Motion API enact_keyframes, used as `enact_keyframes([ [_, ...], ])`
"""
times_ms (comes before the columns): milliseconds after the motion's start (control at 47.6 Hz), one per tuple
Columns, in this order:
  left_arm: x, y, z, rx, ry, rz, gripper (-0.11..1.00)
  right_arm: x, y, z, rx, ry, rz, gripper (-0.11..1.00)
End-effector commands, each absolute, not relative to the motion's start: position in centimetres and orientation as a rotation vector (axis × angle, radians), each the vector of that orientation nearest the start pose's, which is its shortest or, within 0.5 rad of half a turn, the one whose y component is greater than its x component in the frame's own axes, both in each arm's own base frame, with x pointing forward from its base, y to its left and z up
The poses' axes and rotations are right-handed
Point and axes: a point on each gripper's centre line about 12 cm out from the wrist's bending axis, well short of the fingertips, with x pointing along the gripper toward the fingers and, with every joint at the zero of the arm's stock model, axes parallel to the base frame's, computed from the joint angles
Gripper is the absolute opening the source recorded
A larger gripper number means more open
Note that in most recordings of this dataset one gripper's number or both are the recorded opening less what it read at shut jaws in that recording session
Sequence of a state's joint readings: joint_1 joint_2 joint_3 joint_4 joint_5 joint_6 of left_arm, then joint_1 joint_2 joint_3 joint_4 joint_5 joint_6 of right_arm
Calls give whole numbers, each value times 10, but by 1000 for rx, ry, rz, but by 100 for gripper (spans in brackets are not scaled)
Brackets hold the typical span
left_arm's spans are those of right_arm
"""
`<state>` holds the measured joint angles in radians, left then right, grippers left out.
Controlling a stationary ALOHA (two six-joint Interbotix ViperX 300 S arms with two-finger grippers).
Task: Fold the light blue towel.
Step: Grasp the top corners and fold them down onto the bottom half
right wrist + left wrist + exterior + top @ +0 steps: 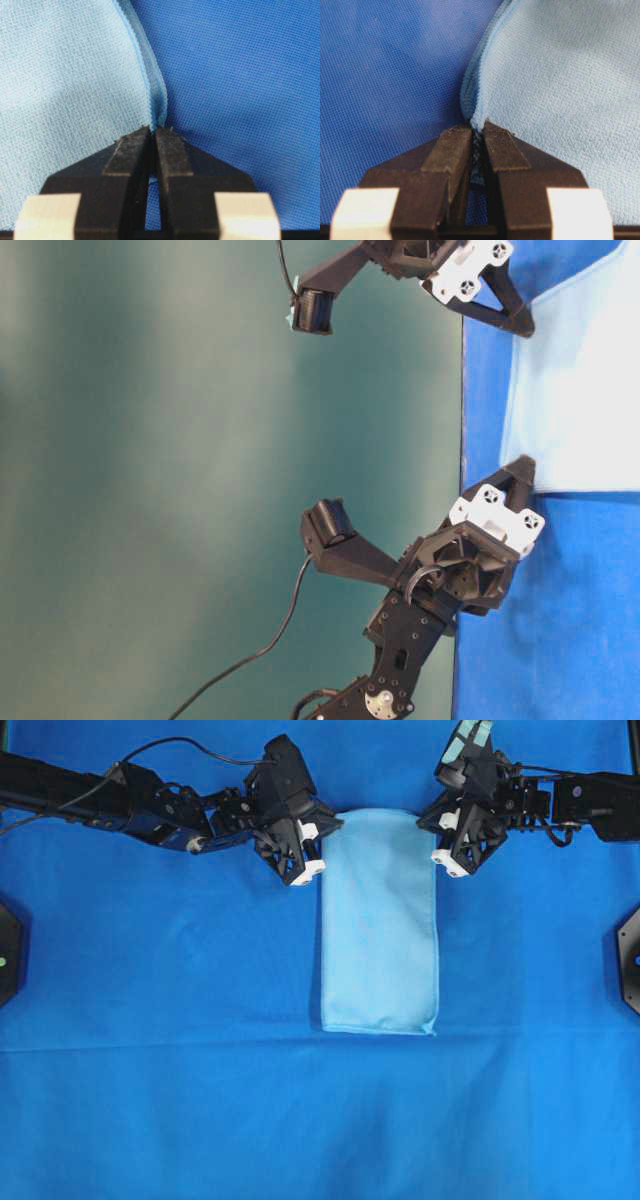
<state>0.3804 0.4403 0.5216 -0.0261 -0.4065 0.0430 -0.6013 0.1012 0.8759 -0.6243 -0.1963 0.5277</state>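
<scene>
The light blue towel lies folded into a long narrow rectangle in the middle of the table, short sides near and far. My left gripper sits at its far-left edge. The left wrist view shows that gripper shut, with the towel's layered hem pinched between the fingertips. My right gripper is at the far-right edge. In the right wrist view it is shut too, clamping the edge of the towel. The table-level view shows the towel stretched between both grippers.
A large royal-blue cloth covers the whole table under the towel. Black mounts sit at the left edge and the right edge. Both arms reach in from the far corners. A green backdrop stands behind.
</scene>
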Motion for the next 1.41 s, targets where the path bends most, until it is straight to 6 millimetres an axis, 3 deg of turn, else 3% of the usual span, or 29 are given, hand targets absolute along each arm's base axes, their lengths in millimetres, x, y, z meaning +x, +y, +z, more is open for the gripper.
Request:
enact_keyframes([
  [0,428,169,77,-72,517,369,4,289,-180,90,203,773,-421,3],
  [168,431,168,81,-68,507,364,4,289,-181,96,198,767,-433,3],
  [525,432,169,133,23,414,355,4,276,-184,145,139,732,-515,3],
  [819,433,159,136,30,419,334,4,278,-175,150,137,719,-497,3],
  [1050,429,129,149,46,407,275,4,278,-145,162,136,715,-456,3],
  [1386,420,53,163,81,394,110,4,275,-73,167,180,775,-355,3],
])
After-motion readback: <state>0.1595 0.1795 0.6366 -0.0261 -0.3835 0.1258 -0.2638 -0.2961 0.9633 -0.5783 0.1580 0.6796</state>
